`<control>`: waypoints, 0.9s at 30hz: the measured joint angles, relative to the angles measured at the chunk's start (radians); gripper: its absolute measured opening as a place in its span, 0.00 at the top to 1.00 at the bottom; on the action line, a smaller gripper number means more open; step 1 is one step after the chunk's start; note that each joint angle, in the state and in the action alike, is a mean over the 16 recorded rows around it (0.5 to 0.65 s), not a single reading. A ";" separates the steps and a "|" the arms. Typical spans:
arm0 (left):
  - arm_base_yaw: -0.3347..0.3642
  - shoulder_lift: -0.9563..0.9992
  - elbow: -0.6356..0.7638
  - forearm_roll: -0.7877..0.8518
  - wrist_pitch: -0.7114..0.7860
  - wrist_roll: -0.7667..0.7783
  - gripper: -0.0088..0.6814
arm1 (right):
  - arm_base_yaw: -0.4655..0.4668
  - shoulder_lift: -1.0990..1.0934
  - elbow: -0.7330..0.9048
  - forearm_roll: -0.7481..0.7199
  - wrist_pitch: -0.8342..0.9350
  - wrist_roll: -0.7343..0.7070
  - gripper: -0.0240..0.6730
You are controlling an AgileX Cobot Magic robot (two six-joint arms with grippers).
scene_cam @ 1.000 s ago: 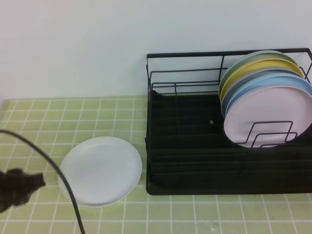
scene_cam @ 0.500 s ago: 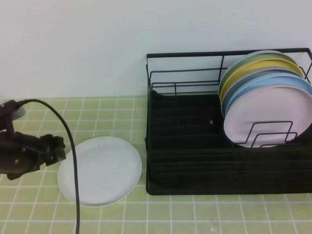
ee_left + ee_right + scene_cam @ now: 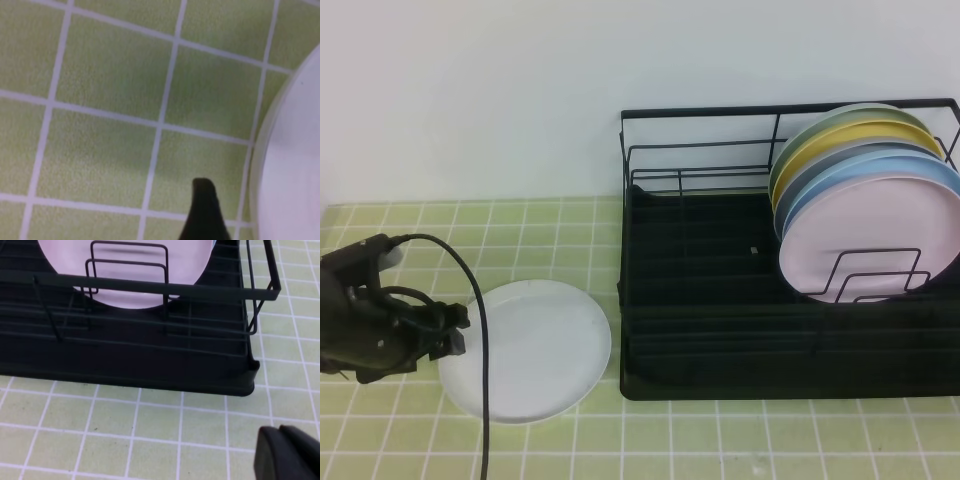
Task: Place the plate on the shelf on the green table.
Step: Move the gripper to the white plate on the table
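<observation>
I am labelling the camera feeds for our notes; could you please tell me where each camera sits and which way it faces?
Exterior high: above the front, looking down at the light green tiled table, round white plate, black wire dish rack; left end effector shows.
Left wrist: looks straight down at tiles and the plate's rim; one dark fingertip shows.
Right wrist: low, facing the rack's corner; dark end effector shows.
Exterior high and right wrist share the pale pink plate.

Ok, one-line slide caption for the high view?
Open left gripper at the white plate's left rim on the green table; coloured plates stand in the rack.
</observation>
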 joint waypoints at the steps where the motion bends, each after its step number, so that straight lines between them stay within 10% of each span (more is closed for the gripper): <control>1: 0.000 0.004 -0.001 0.000 0.000 0.005 0.32 | 0.000 0.000 0.000 0.000 0.000 0.000 0.97; 27: 0.000 0.033 -0.001 -0.030 -0.019 0.090 0.32 | 0.000 0.000 0.000 0.000 0.010 0.000 0.97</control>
